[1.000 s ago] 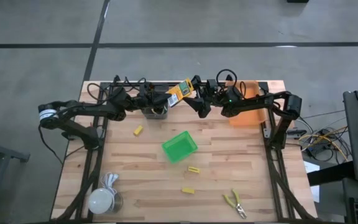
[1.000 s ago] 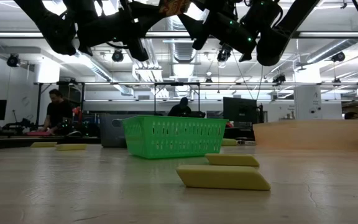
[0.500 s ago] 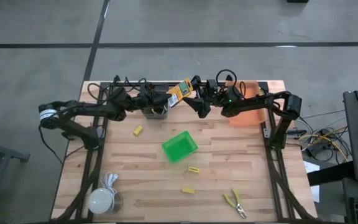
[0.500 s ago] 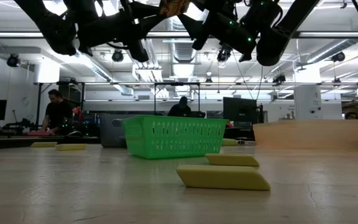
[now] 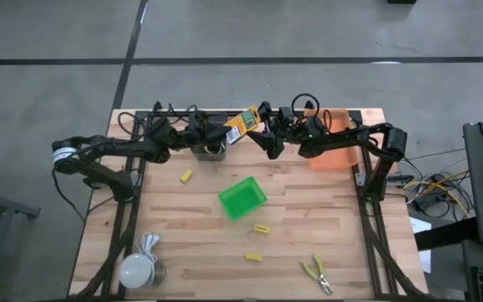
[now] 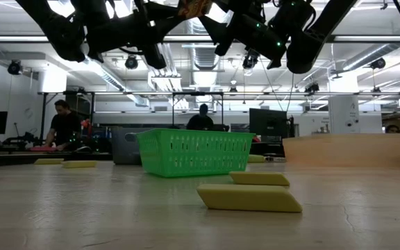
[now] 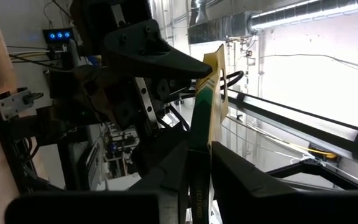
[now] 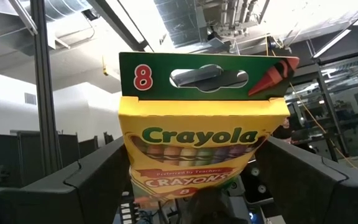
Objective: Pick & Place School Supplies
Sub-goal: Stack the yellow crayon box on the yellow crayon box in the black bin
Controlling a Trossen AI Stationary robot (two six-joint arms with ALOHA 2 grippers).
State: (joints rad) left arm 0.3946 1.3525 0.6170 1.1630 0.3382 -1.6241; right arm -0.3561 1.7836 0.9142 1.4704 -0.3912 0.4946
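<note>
From above, you see the left gripper and right gripper meeting at the crayon box, raised over the table rear edge. Your left wrist view shows its fingers pinching the box edge-on; your right wrist view shows that gripper spread wide around the box's printed face.

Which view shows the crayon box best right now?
Right wrist view: crayon box faces it, label readable. Left wrist view shows it edge-on; high view a small tilted shape; low view only a corner at the top.
</note>
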